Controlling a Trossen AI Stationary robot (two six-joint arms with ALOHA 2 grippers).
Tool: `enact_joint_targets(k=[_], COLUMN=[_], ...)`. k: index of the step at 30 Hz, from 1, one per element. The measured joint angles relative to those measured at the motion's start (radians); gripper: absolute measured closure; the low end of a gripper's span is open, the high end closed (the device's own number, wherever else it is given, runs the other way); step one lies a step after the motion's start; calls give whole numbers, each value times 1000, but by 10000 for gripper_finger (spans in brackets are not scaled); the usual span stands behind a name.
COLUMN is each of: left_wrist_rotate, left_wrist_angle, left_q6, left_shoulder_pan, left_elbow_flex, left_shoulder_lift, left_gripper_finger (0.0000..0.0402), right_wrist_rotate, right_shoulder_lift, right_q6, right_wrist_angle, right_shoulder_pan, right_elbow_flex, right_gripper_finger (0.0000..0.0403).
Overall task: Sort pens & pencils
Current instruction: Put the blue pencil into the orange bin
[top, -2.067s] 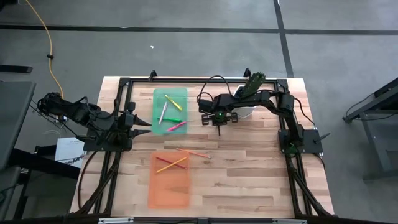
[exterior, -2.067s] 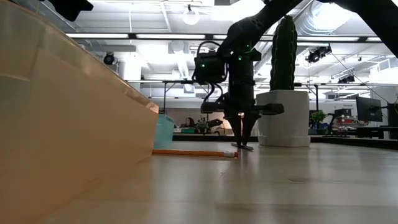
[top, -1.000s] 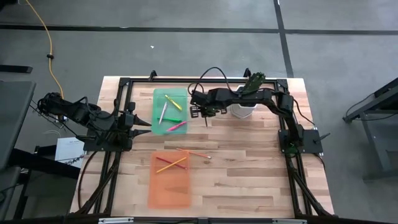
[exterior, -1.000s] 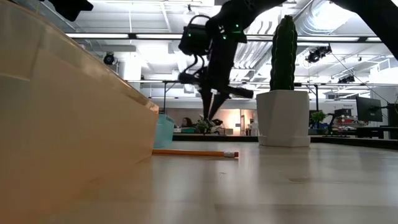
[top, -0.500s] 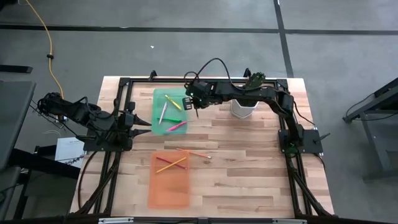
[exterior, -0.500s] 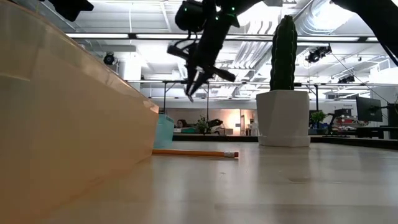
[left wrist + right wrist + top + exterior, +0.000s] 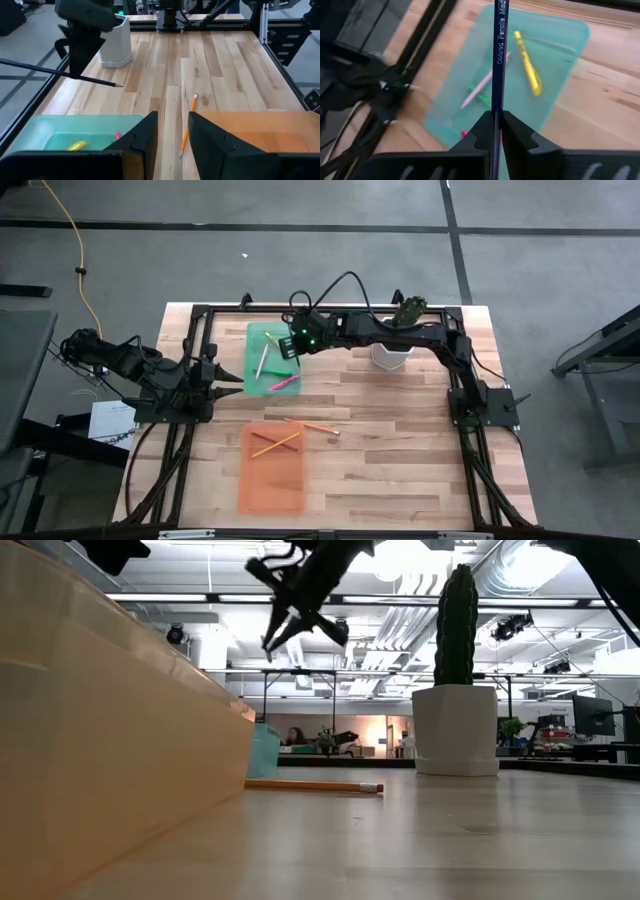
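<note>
A pale butcher-block wooden table (image 7: pixel 400 470) stands on a grey concrete floor (image 7: pixel 300 265) crossed by dark seams. A black metal frame (image 7: pixel 205 310) runs along the tabletop's edges. Toward the back, a white square planter pot (image 7: pixel 390 358) holds a tall green cactus (image 7: pixel 458 625). A yellow cable (image 7: pixel 80 270) trails over the floor on the left, and a sheet of white paper (image 7: pixel 108 420) lies beside the table.

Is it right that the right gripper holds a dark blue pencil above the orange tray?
Not quite: the right gripper, shut on the dark blue pencil, is above the translucent green tray, not the orange one; the right wrist view shows it.
</note>
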Motion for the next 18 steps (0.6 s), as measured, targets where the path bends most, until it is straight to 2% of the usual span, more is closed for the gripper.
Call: enact_joint_targets(k=[18], left_wrist_rotate=[35], left_wrist_angle=[39], left_q6=[-85], left_shoulder_pan=[0], left_elbow_flex=[0], left_shoulder_lift=[0], left_gripper_finger=[305], right_wrist_rotate=[-60], right_shoulder_lift=[0], right_q6=[-154], right_wrist_angle=[89], right_shoulder_pan=[162], right_elbow_flex=[125], right_gripper_finger=[391])
